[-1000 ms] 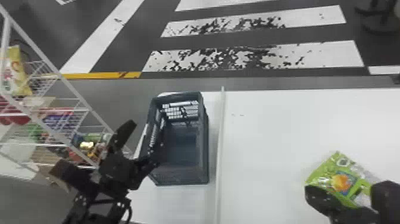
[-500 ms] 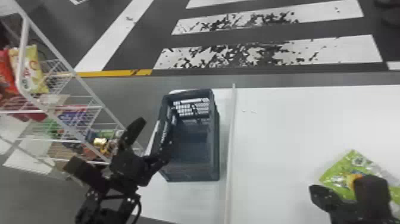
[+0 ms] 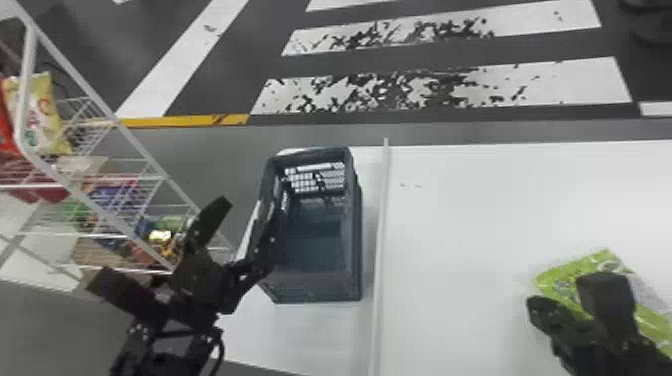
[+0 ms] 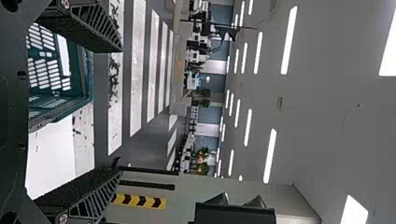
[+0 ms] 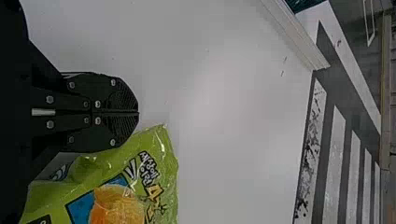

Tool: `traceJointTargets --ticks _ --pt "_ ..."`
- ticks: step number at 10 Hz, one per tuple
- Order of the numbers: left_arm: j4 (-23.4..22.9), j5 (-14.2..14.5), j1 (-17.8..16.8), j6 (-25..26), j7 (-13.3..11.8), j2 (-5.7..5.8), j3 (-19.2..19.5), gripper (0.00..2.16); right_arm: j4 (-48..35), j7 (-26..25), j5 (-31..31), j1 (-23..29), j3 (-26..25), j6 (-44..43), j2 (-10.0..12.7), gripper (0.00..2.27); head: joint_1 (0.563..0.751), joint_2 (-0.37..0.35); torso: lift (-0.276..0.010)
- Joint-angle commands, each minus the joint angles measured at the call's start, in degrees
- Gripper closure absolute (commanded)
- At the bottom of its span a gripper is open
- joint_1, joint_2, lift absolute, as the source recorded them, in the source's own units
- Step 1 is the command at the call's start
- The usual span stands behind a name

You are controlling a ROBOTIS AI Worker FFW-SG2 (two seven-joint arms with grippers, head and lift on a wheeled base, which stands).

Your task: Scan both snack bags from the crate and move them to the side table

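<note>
In the head view, the blue-grey crate [image 3: 357, 240] is a single, hard, open-topped box with slotted walls, standing upright on a flat white surface [image 3: 500, 210]. One narrow pale ridge [image 3: 380, 240] runs just beside the crate, to its right. Well to the right of the crate and the ridge lies one green snack bag [image 3: 565, 275], its crinkled film partly covered by the right gripper [image 3: 536, 306]. That arm comes in from the bottom edge, to the right of the crate, angled forward over the bag. The left gripper [image 3: 252, 209] is beside the crate's left side, its arm rising from the bottom edge and slanting toward the crate. Left of the crate stands one white wire rack [image 3: 95, 95]; on it a yellow-and-white packet [image 3: 37, 110] leans next to a red one [image 3: 7, 125].

In the left wrist view, the left gripper's two fingers [image 4: 86, 25], dark with truss-like ribbed sides, are spread wide with nothing between them. The crate's grid of oblong slots is near one finger.

In the right wrist view, the right gripper's two rounded, screw-studded fingers [image 5: 121, 100] are pressed together, gripping nothing. The snack bag, glossy and wrinkled with an orange picture on its front, is just beside them; a corner of the crate is well apart, beyond the ridge.
</note>
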Motion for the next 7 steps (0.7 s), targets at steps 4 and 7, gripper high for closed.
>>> traceJointTargets --ticks 4,7 --pt "1.1 0.0 0.2 -1.5 -0.9 -0.13 -0.1 0.07 1.4 -2.4 -0.7 -3.6 -0.9 3.0 0.0 2.25 0.695 0.262 -0.029" --pt "1.3 0.0 0.3 -2.5 -0.9 -0.13 -0.1 0.07 1.5 -3.3 -1.2 -3.4 -1.4 3.2 0.1 2.25 0.695 0.247 -0.029"
